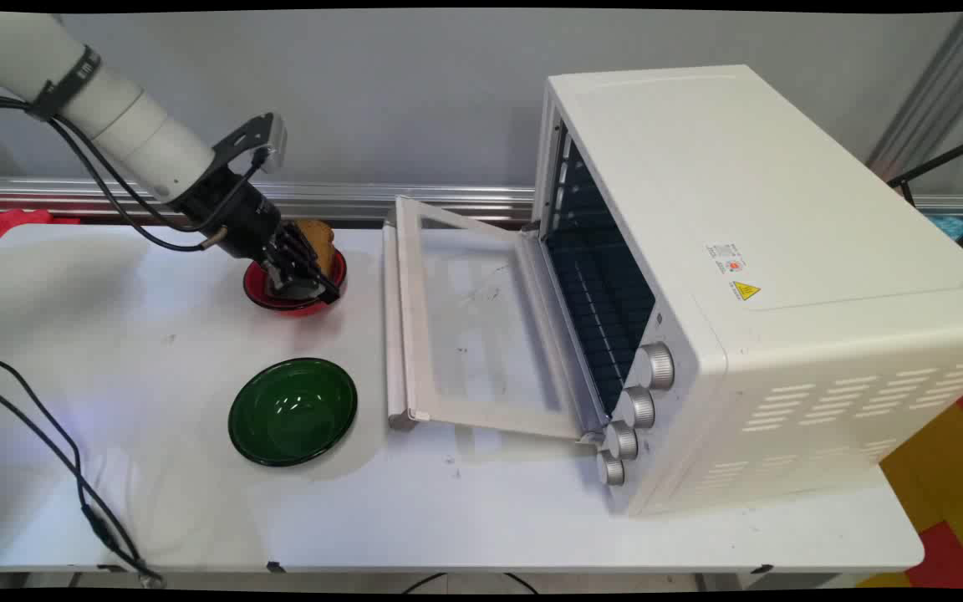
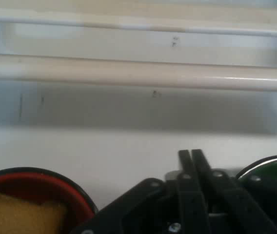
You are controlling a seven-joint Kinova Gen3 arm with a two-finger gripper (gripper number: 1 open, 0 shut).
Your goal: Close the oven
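My black gripper (image 1: 323,288) hangs low over the near-right part of a red plate (image 1: 268,299) at the back left of the table. A slice of toasted bread (image 1: 320,241) rests on that plate, just behind the gripper. In the hand view the two fingers stand pressed together, so the gripper (image 2: 190,154) is shut with nothing between them. The bread (image 2: 16,212) and the red plate (image 2: 46,181) lie off to the lower left there, apart from the fingertips. The oven's door handle (image 2: 138,73) runs across ahead of the gripper.
A green glass plate (image 1: 292,410), with nothing on it, lies nearer the front; its edge (image 2: 275,168) shows at the hand view's right. A white toaster oven (image 1: 749,276) stands on the right with its glass door (image 1: 473,322) folded down towards the plates. Black cables (image 1: 72,468) trail over the table's left front.
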